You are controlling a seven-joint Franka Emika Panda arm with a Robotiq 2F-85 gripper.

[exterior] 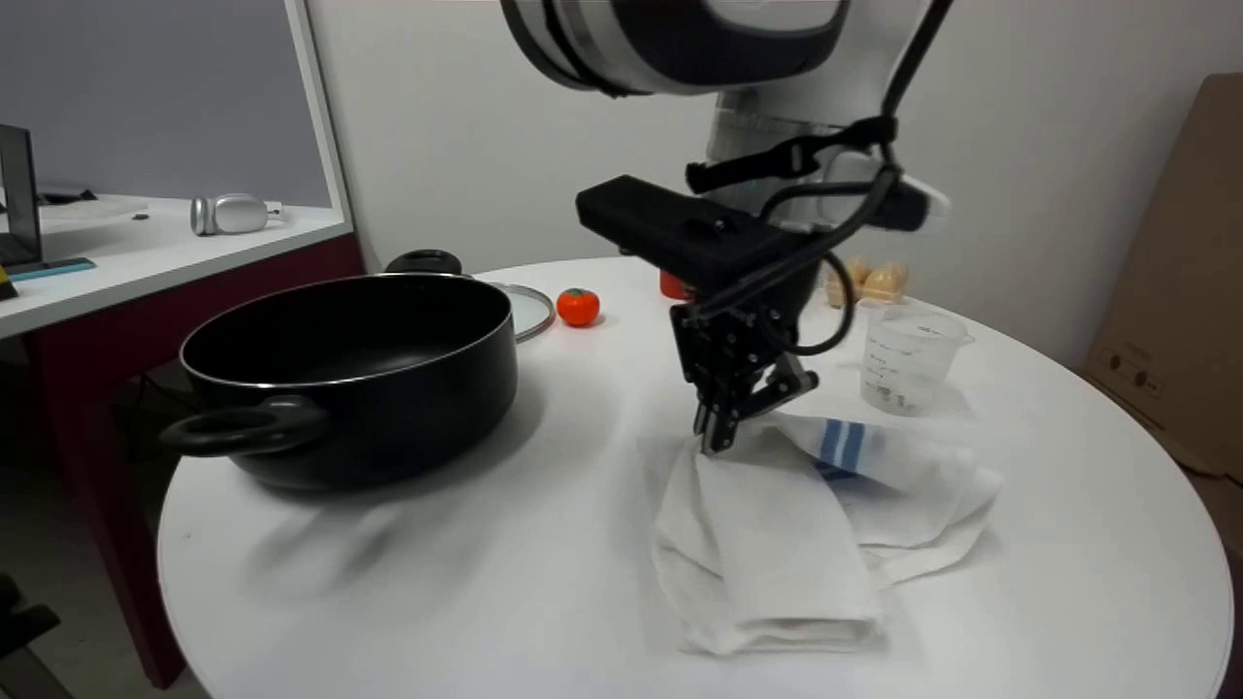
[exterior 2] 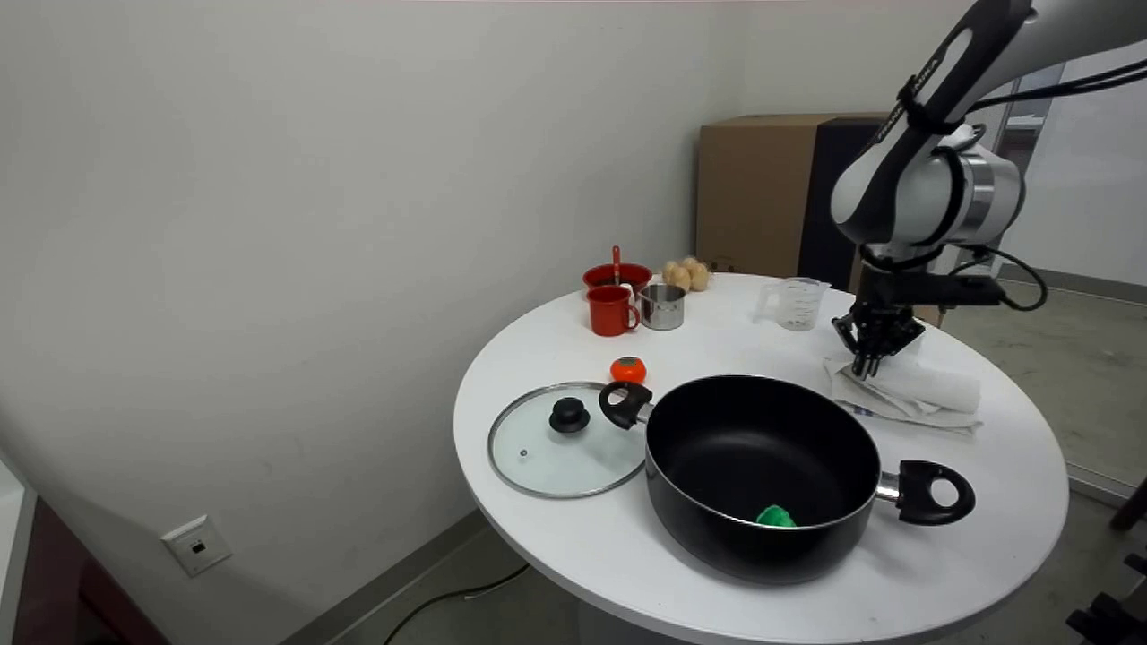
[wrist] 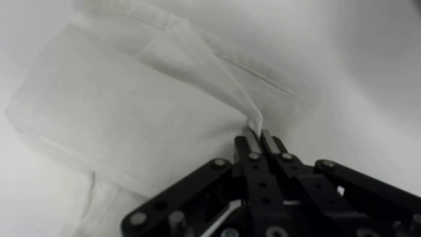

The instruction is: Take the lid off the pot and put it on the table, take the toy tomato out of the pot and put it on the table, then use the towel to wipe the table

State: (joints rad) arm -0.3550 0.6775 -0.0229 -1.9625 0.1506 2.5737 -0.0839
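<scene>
Lid (exterior 2: 570,445) set on bench (exterior 2: 556,354) beside pot (exterior 2: 762,554), toy tomato (exterior 2: 628,370) placed near lid: both removals judged done. Fold of towel (exterior: 787,544) gripped in pincer (wrist: 260,137), jaws pressed nearly together; wiping judged all that is left, progress not shown. Small green item (exterior 2: 775,516) seen inside pot; red utensil (exterior 2: 616,260) held in red bowl (exterior 2: 642,277) or mug (exterior 2: 609,312), which unclear.

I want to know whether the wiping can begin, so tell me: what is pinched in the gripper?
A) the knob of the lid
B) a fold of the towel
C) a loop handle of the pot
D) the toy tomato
B, since the wrist view shows the gripper shut on a fold of the towel, while in an exterior view the toy tomato and the lid lie on the table, apart from the gripper.
</scene>
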